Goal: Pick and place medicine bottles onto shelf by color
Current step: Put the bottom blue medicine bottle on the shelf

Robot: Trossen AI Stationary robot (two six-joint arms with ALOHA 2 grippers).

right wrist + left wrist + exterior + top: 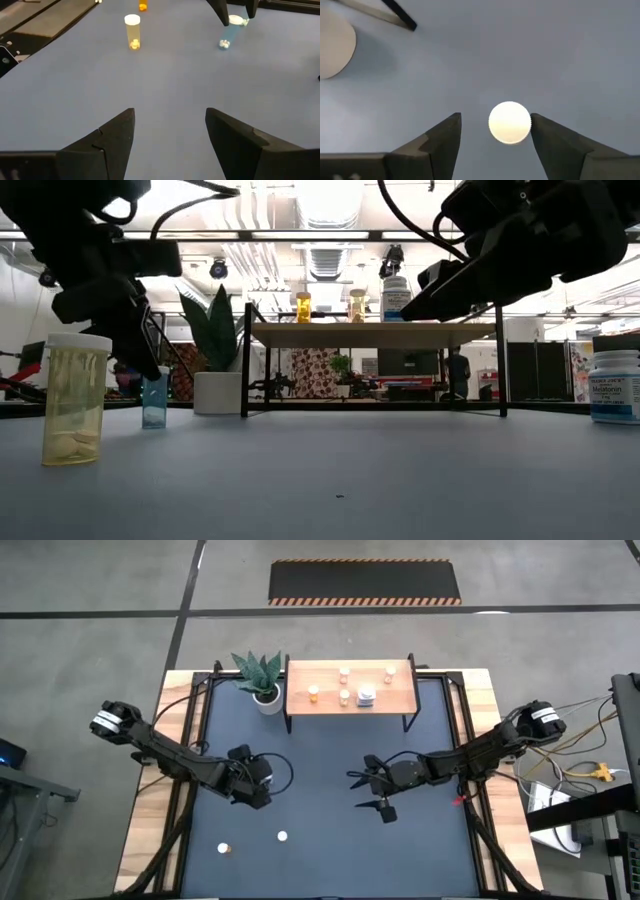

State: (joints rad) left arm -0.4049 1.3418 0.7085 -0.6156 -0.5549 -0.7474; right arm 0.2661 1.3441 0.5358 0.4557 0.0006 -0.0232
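The left gripper [252,783] hangs over the left half of the blue table [320,840], fingers pointing down. In the left wrist view its two dark fingers [437,145] stand apart with a white bottle cap [509,122] directly below, sitting in the gap nearer one finger and touching neither as far as can be seen. The low view shows a small blue bottle [154,400] standing upright on the table beneath this gripper; it is probably the one under that cap.

The right gripper [372,790] hovers over the middle-right of the table, its fingers [107,137] partly open with nothing between them, only bare tabletop. Its wrist view looks across the table at a yellow bottle [132,31] with a white cap, at an orange bottle [143,5] farther off at the picture's edge, and at the blue bottle below the left gripper.

In the high view two bottles stand near the front-left of the table: the orange one [225,849] and the yellow one [283,836], well apart from both grippers. In the low view the yellow bottle [74,400] stands close to the camera, upright.

The shelf [350,688] stands at the back of the table with several small bottles and one larger white bottle [367,696] on it. A plant pot [266,700] sits just beside the shelf's left end. At the low view's right edge another white labelled bottle [614,386] stands on the table.
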